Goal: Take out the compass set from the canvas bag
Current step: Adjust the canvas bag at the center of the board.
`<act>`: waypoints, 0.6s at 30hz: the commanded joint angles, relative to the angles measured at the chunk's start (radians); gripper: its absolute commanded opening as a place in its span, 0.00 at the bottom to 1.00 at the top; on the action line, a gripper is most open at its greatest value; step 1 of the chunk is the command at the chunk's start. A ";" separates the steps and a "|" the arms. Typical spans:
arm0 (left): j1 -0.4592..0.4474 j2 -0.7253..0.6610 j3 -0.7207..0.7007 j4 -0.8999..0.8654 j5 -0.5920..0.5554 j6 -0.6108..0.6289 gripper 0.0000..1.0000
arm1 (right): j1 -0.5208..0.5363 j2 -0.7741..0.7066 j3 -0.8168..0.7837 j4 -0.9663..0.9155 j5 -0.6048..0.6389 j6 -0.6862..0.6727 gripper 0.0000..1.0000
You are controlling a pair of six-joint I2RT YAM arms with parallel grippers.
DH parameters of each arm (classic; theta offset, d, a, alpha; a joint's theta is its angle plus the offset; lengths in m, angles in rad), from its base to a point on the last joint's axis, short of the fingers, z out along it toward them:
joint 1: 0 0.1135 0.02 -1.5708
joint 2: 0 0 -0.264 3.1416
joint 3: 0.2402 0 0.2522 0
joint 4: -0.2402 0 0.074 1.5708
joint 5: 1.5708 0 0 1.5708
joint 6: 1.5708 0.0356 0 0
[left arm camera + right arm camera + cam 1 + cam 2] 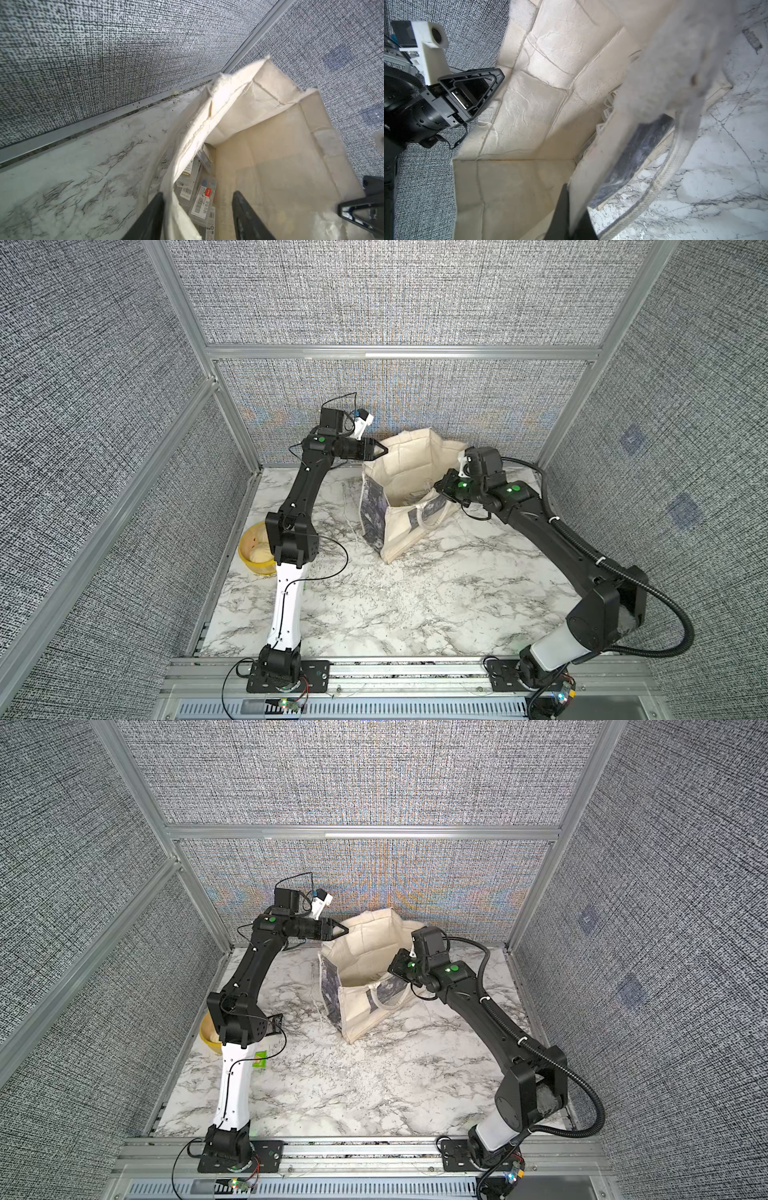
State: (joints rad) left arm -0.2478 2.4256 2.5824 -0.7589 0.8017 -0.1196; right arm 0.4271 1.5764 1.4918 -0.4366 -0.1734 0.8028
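The canvas bag (407, 472) (365, 952) stands open at the back of the marble table. My right gripper (436, 487) (572, 199) is shut on its near rim beside a loop handle (670, 166). My left gripper (384, 450) (197, 193) hangs over the bag's far left corner, jaws apart. The rim cloth (176, 207) passes between them, lying against one finger. Several clear plastic packs with barcode labels (202, 199) lie on the bag's bottom. Which of them is the compass set, I cannot tell.
A yellow bowl (253, 547) sits at the table's left edge, partly under my left arm. Beside it lies a small green item (261, 1058). The grey back wall (104, 62) stands close behind the bag.
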 commanded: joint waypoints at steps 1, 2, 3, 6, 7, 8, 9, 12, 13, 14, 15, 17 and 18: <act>-0.004 -0.010 0.020 -0.014 -0.015 0.024 0.40 | 0.001 -0.006 -0.001 0.022 -0.021 -0.007 0.00; -0.005 -0.012 0.025 -0.010 -0.013 0.018 0.32 | 0.001 -0.006 -0.002 0.021 -0.024 -0.008 0.00; -0.005 -0.016 0.027 -0.003 -0.010 0.013 0.24 | 0.001 -0.005 -0.003 0.021 -0.027 -0.008 0.00; -0.007 -0.033 0.025 0.006 -0.016 0.009 0.06 | 0.001 -0.006 -0.006 0.018 -0.042 -0.008 0.00; -0.007 -0.039 0.026 0.004 -0.018 0.011 0.02 | 0.002 -0.009 -0.008 0.016 -0.045 -0.007 0.00; -0.008 -0.048 0.026 0.001 -0.025 0.016 0.00 | 0.004 -0.014 -0.012 0.018 -0.047 -0.005 0.00; -0.008 -0.059 0.025 -0.004 -0.031 0.023 0.00 | 0.005 -0.018 -0.016 0.020 -0.048 -0.004 0.00; -0.007 -0.104 0.026 -0.013 -0.064 0.048 0.00 | 0.021 -0.024 -0.014 0.022 -0.048 0.005 0.00; -0.007 -0.119 0.027 -0.010 -0.074 0.054 0.00 | 0.027 -0.027 -0.012 0.024 -0.047 0.008 0.00; -0.007 -0.140 0.027 -0.005 -0.085 0.059 0.00 | 0.038 -0.026 -0.007 0.030 -0.046 0.014 0.00; -0.007 -0.159 0.027 0.007 -0.090 0.060 0.00 | 0.049 -0.026 -0.003 0.038 -0.044 0.020 0.00; -0.008 -0.192 0.027 0.026 -0.089 0.055 0.00 | 0.074 -0.021 0.006 0.057 -0.035 0.031 0.00; -0.009 -0.207 0.025 0.037 -0.083 0.052 0.00 | 0.091 -0.017 0.011 0.064 -0.025 0.036 0.00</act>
State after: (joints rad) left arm -0.2592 2.2601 2.6003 -0.8230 0.7143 -0.0822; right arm 0.4934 1.5574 1.4857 -0.4271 -0.1967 0.8223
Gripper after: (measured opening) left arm 0.049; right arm 0.050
